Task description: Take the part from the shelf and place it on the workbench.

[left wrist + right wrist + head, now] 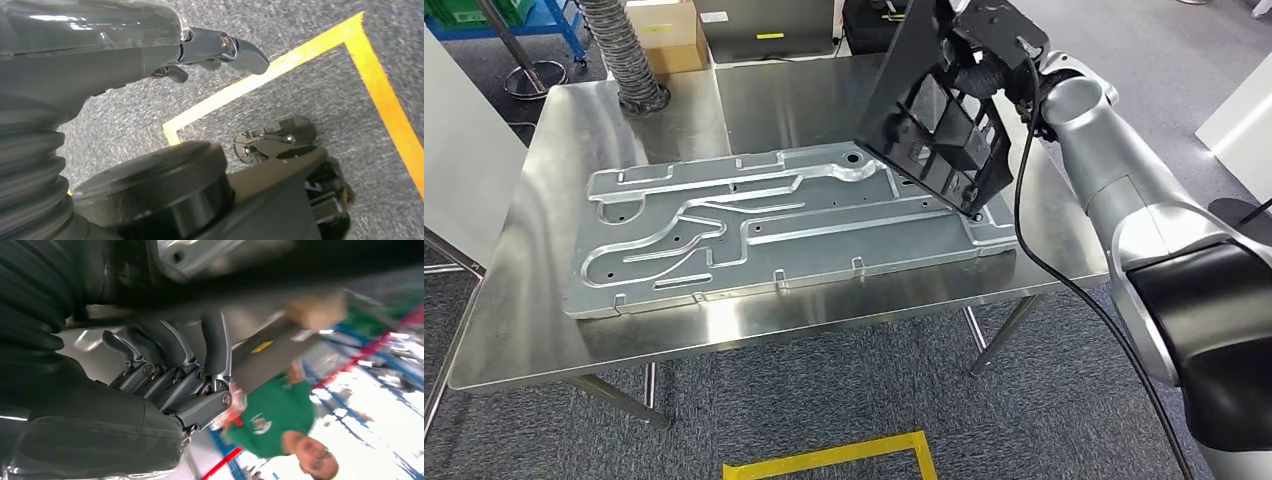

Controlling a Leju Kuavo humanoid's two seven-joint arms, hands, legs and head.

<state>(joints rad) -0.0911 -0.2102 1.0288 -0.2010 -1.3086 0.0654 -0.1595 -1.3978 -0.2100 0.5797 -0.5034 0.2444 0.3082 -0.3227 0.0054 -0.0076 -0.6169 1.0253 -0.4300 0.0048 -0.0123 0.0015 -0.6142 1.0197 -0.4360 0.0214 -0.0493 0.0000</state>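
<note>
The part (pixel 924 110) is a black ribbed plastic panel, tilted steeply on edge above the right end of the steel workbench (pixel 534 330). My right hand (pixel 986 62) grips its upper edge. The panel's lowest corner hangs just over the right end of a large silver machined plate (pixel 754 225); whether they touch I cannot tell. In the right wrist view my fingers (pixel 212 347) curl up around the dark, blurred edge of the part (pixel 300 265). My left hand (pixel 200 55) hangs beside my body over the grey carpet and holds nothing, its fingers loosely apart.
A grey ribbed hose (pixel 624 55) stands on the bench's far left corner, with a cardboard box (pixel 669 35) behind it. Yellow floor tape (pixel 834 458) marks the carpet in front of the bench. A person in a green shirt (pixel 272 415) stands beyond the bench.
</note>
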